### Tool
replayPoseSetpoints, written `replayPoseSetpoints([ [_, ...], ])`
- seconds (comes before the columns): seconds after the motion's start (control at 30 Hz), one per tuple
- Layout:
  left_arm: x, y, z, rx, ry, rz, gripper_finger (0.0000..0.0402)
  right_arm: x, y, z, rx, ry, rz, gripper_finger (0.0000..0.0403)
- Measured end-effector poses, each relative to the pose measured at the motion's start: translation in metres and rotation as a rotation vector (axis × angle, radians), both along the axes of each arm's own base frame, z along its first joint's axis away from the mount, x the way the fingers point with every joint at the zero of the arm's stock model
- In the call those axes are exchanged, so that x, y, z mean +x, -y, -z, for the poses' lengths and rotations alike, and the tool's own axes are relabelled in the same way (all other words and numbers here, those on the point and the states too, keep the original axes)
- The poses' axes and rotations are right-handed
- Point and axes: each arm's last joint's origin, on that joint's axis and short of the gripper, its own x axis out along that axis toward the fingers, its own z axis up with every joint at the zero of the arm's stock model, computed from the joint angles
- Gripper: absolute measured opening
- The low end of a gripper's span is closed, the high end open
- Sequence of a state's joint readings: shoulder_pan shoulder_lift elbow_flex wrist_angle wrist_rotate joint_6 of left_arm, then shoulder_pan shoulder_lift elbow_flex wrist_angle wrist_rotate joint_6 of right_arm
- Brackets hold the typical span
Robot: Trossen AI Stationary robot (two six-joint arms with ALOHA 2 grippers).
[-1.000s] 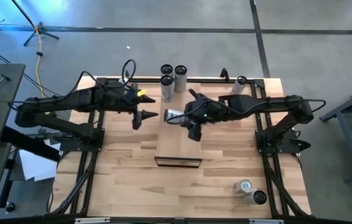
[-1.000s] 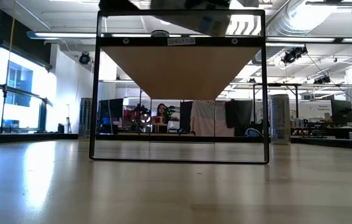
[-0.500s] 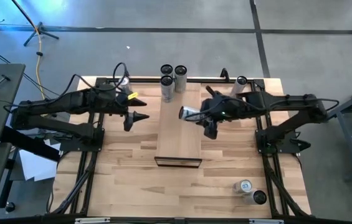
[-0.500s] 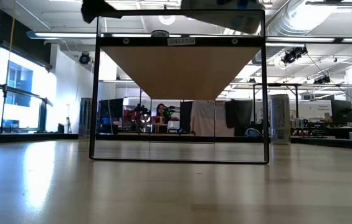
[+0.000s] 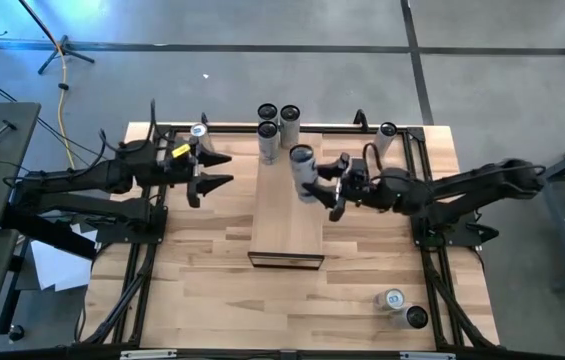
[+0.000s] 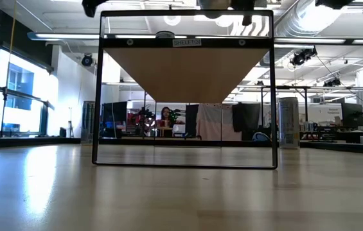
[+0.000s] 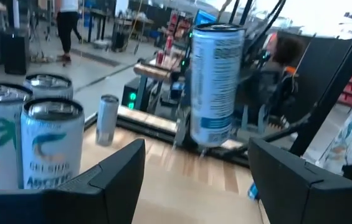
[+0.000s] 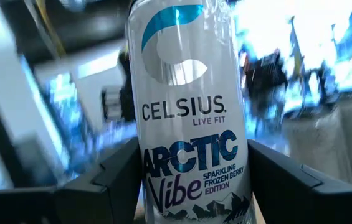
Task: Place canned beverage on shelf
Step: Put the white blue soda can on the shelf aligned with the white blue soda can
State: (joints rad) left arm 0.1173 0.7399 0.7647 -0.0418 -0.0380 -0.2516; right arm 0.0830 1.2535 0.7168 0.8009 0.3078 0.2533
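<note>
Nearest us on the table (image 5: 212,270), by the front right corner, we note two spare cans (image 5: 402,308) standing close together, well apart from everything else.

Farther in, the shelf (image 5: 287,225) runs down the middle of the table as a pale board on a dark frame (image 6: 184,86); from table height we see only its underside and the frame.

Over the shelf's right edge, toward its far half, the right gripper (image 5: 324,184) holds the can (image 5: 303,168) upright, fingers closed on its body. In the right wrist view the can (image 8: 191,109) fills the space between the two dark fingers (image 8: 101,180), white with "CELSIUS" and "ARCTIC Vibe" on it. We cannot tell whether its base touches the board.

The left gripper (image 5: 212,171) hangs left of the shelf, off the board, fingers spread wide with nothing between them. Its wrist view looks across at the held can (image 7: 216,84) and the right arm behind it.

At the shelf's far end stand three cans (image 5: 277,125) bunched together, tops up. One more can (image 5: 386,136) stands at the far right of the table.
</note>
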Motion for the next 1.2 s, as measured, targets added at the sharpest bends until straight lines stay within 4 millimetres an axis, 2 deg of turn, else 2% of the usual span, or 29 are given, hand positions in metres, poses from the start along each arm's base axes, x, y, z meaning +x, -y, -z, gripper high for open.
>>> replayPoseSetpoints([
  [0.17, 0.0, 0.0, -0.001, 0.001, 0.013, 0.0, 0.0252, 0.012, -0.001, 0.022, -0.021, 0.1, 0.025, 0.0238],
  [0.37, 0.0, 0.0, -0.001, -0.005, 0.011, 0.0, 0.0252, 0.028, -0.004, 0.031, -0.051, 0.07, -0.022, 0.0238],
  [0.67, 0.0, 0.0, 0.0, -0.029, 0.008, 0.0, 0.0252, 0.037, -0.002, 0.044, -0.08, -0.003, -0.002, 0.0238],
  [0.87, 0.0, 0.0, 0.0, -0.092, 0.017, -0.001, 0.0252, 0.047, -0.003, 0.066, -0.085, -0.101, -0.008, 0.0238],
  [1.2, 0.0, 0.0, 0.0, -0.113, 0.021, -0.001, 0.0252, 0.062, -0.004, 0.096, -0.045, -0.089, -0.01, 0.0238],
])
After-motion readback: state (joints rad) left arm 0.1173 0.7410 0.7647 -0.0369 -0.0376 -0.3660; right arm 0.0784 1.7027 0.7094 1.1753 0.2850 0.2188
